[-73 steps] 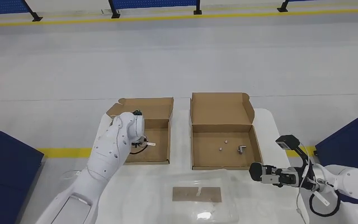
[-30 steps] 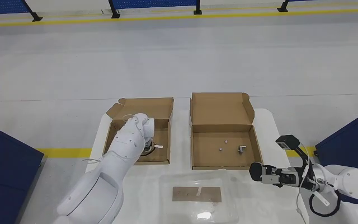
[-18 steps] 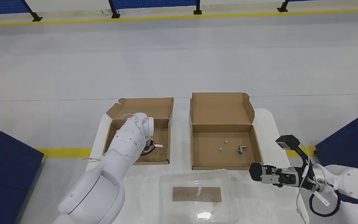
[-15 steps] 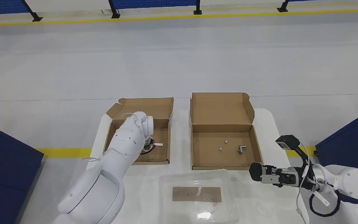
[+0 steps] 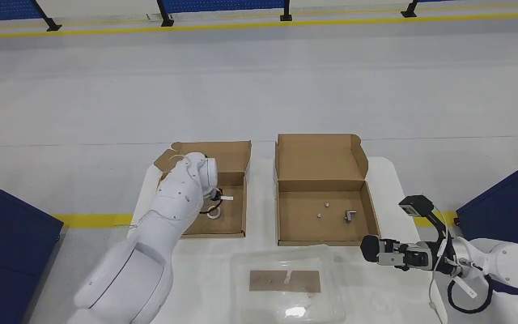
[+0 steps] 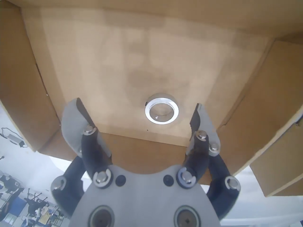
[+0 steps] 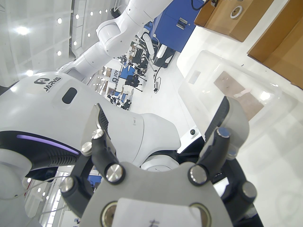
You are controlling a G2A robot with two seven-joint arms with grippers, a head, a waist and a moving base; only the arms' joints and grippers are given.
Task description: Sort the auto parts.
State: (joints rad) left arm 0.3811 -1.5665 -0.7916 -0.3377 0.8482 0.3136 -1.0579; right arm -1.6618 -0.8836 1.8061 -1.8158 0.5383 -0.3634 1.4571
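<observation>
Left wrist view: left gripper (image 6: 136,109) spread wide over left box (image 6: 28,76); ring (image 6: 161,111) lies flat on the box floor, free of the fingers. Judged: drop-off done. The next move needs a straight lift clear of the box walls. Right gripper (image 7: 162,106) also agape, parked beside clear tray (image 5: 279,253). Right box (image 5: 320,162) holds a bracket (image 5: 350,215).

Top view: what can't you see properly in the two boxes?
- Left box: the left arm covers part of its floor, top view.
- Small parts in the right box: too small to name, top view.
- Right box, right wrist view: cut off by the edge.
</observation>
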